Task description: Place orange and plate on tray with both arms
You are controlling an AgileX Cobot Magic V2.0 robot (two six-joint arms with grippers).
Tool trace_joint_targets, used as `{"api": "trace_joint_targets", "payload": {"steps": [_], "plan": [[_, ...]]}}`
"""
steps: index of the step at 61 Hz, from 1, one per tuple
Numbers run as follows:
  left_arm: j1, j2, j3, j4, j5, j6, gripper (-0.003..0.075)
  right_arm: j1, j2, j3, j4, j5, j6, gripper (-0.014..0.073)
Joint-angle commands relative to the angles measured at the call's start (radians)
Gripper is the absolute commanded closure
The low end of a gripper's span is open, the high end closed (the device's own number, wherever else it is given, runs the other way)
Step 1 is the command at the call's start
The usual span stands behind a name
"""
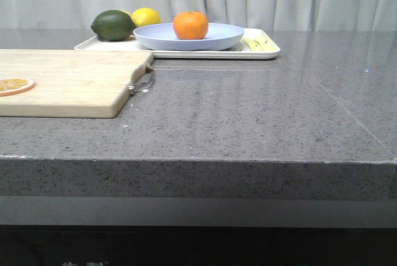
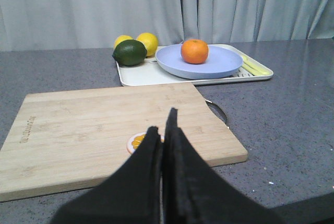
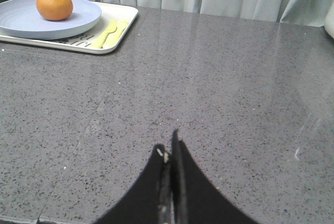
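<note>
The orange (image 1: 190, 25) sits in the lavender-blue plate (image 1: 155, 35), which rests on the cream-white tray (image 1: 263, 51) at the back of the counter. All three also show in the left wrist view: orange (image 2: 194, 51), plate (image 2: 224, 65), tray (image 2: 141, 75), and in the right wrist view: orange (image 3: 54, 5), plate (image 3: 21, 20), tray (image 3: 122, 23). My left gripper (image 2: 163, 125) is shut and empty, above the near part of the cutting board. My right gripper (image 3: 168, 148) is shut and empty, over bare counter, well short of the tray. Neither gripper shows in the front view.
A pale wooden cutting board (image 1: 68, 83) lies at the left with a dried orange slice (image 1: 13, 85) on it. A dark green fruit (image 1: 113, 25) and a yellow lemon (image 1: 146, 17) sit on the tray's left end; yellow cutlery (image 1: 260, 43) lies at its right end. The counter's front edge is near.
</note>
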Motion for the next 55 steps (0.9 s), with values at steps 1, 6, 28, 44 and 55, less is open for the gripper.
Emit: {"api": "trace_joint_targets", "payload": {"steps": [1,6,28,44,55], "plan": [[0.06,-0.008,0.013,-0.095,-0.126,0.096,0.0738,-0.003,0.01,-0.024,-0.002,-0.084,-0.009,0.0706],[0.125,-0.029,0.066,-0.113,-0.17,0.099,0.0738,-0.003,0.01,-0.024,-0.002,-0.084,-0.009,0.0706],[0.325,-0.029,0.293,-0.117,-0.377,0.099,0.0738,-0.003,0.01,-0.024,-0.002,-0.084,-0.009,0.0706],[0.325,-0.029,0.402,-0.119,-0.452,0.093,0.0738,-0.003,0.01,-0.024,-0.002,-0.084,-0.009,0.0706],[0.325,-0.029,0.402,-0.119,-0.463,0.093,0.0738,-0.003,0.01,-0.024,-0.002,-0.084,-0.009,0.0706]]}}
